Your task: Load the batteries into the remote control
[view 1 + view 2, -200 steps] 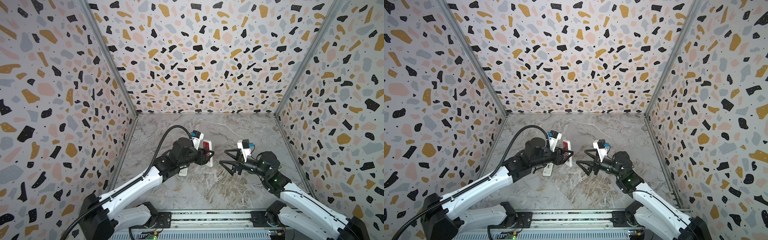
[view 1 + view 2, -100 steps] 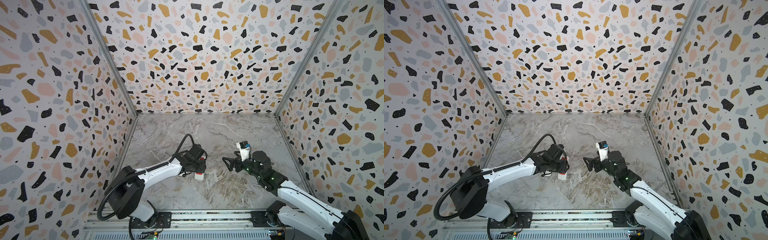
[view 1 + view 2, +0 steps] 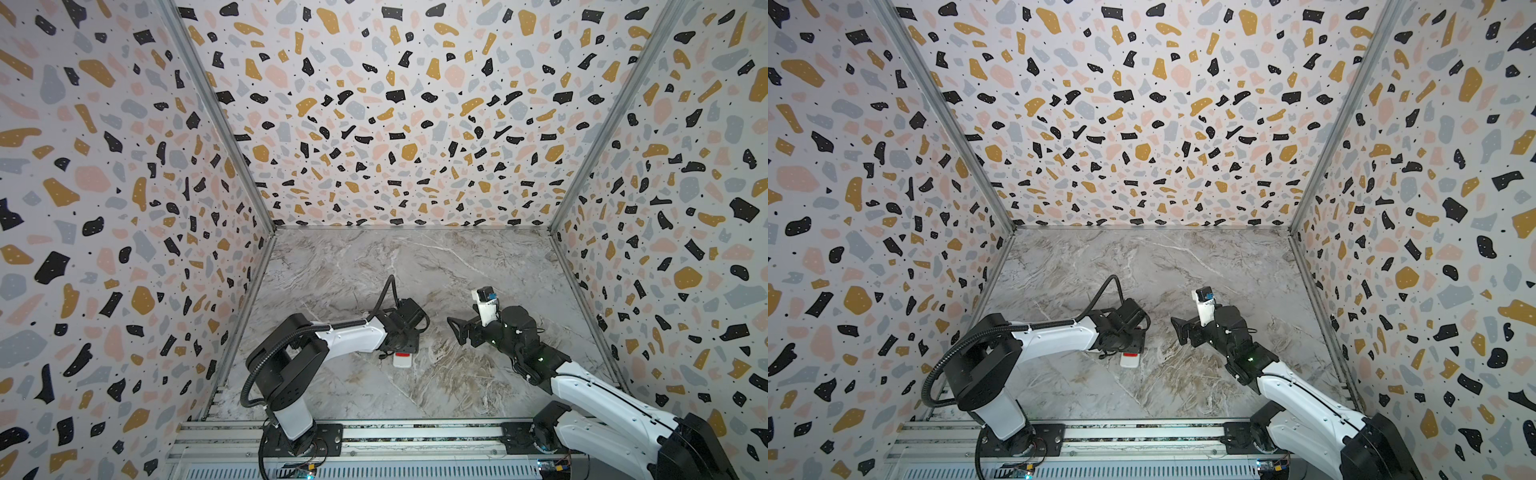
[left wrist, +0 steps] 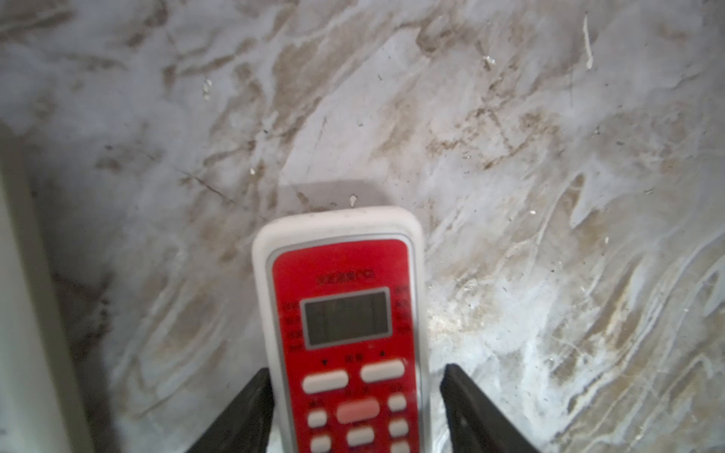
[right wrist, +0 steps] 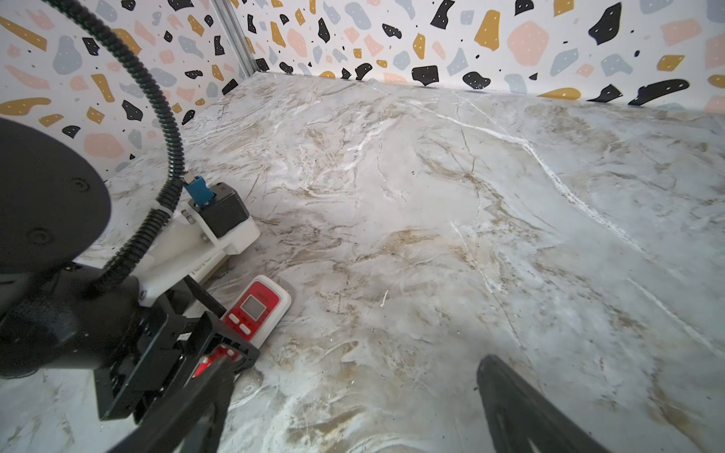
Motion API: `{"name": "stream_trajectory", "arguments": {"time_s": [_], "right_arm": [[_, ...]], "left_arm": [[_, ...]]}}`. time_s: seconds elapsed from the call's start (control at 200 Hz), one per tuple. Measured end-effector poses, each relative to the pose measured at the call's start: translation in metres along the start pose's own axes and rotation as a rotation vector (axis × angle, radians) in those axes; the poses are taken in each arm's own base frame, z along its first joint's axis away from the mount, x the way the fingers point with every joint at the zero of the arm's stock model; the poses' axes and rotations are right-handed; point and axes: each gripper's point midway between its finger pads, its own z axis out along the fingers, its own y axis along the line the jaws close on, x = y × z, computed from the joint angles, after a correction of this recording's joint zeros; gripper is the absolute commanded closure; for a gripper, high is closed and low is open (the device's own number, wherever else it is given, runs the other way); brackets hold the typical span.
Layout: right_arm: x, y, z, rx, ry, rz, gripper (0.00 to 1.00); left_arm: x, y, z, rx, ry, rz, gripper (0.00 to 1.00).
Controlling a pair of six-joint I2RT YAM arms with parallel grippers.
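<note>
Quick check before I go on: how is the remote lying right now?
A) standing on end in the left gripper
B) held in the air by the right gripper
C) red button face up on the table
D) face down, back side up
C: in the left wrist view the remote lies on the marble table with its red face, display and buttons up, between the spread jaws of the left gripper.
</note>
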Motion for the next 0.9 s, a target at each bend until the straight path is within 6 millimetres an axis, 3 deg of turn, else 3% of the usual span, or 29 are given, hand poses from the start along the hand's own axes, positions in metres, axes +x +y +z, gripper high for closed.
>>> {"name": "stream_trajectory", "arguments": {"time_s": [0.1, 0.235, 0.375, 0.471, 0.561, 0.636, 0.796, 0.901], "right_arm": [[-0.003, -0.004, -0.002, 0.021, -0.010, -0.010, 0.01], [-0.005, -0.015, -0.012, 0.085, -0.019, -0.016, 0.01], [-0.015, -0.036, -0.028, 0.196, -0.056, -0.026, 0.01], [-0.026, -0.057, -0.041, 0.287, -0.103, -0.033, 0.01], [-0.032, -0.085, -0.054, 0.392, -0.137, -0.024, 0.01], [-0.029, -0.111, -0.061, 0.488, -0.151, -0.004, 0.01], [0.015, -0.161, -0.073, 0.704, -0.152, 0.037, 0.01], [0.051, -0.173, -0.073, 0.748, -0.107, 0.032, 0.01]], "left_arm": [[-0.003, -0.002, 0.000, 0.005, -0.014, -0.006, 0.07], [-0.014, -0.013, -0.022, 0.073, -0.084, -0.005, 0.00], [-0.041, -0.022, -0.091, 0.201, -0.282, -0.004, 0.00], [-0.067, -0.012, -0.147, 0.254, -0.465, -0.021, 0.01], [-0.097, 0.030, -0.187, 0.183, -0.649, -0.101, 0.01], [-0.112, 0.073, -0.202, 0.066, -0.758, -0.182, 0.01], [-0.125, 0.164, -0.177, -0.213, -0.753, -0.347, 0.01], [-0.116, 0.200, -0.160, -0.412, -0.726, -0.368, 0.00]]}}
